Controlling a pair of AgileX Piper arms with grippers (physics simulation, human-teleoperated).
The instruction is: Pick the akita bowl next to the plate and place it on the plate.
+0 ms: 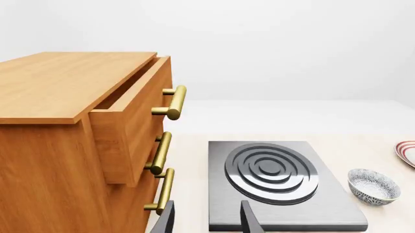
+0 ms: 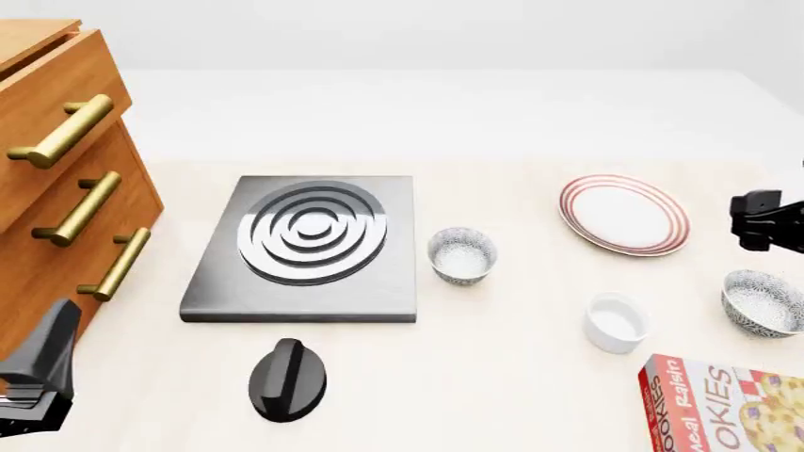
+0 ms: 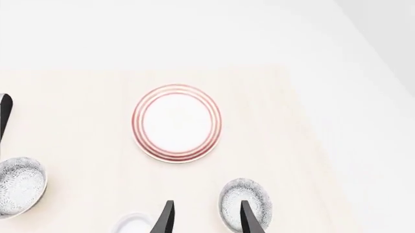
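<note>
Risk: two lookalike grey-black speckled bowls; target akita bowl [image 2: 763, 301] sits on the tabletop just right-front of the red-ringed white plate [image 2: 624, 214], right gripper fingers [image 3: 245, 217] released above it, wrong-bowl grab possible.

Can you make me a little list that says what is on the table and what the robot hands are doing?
plate: the plate, white with red rings, nothing on it
bowl by stove: speckled bowl, right beside the stove plate
bowl at right: akita bowl, sitting on the table, not on the plate yet
small white cup: ramekin, in front of the plate
knob: black knob
box: cookie box
drawers: wooden cabinet, top drawer open
left gripper: open, empty
right gripper: open, empty
</note>
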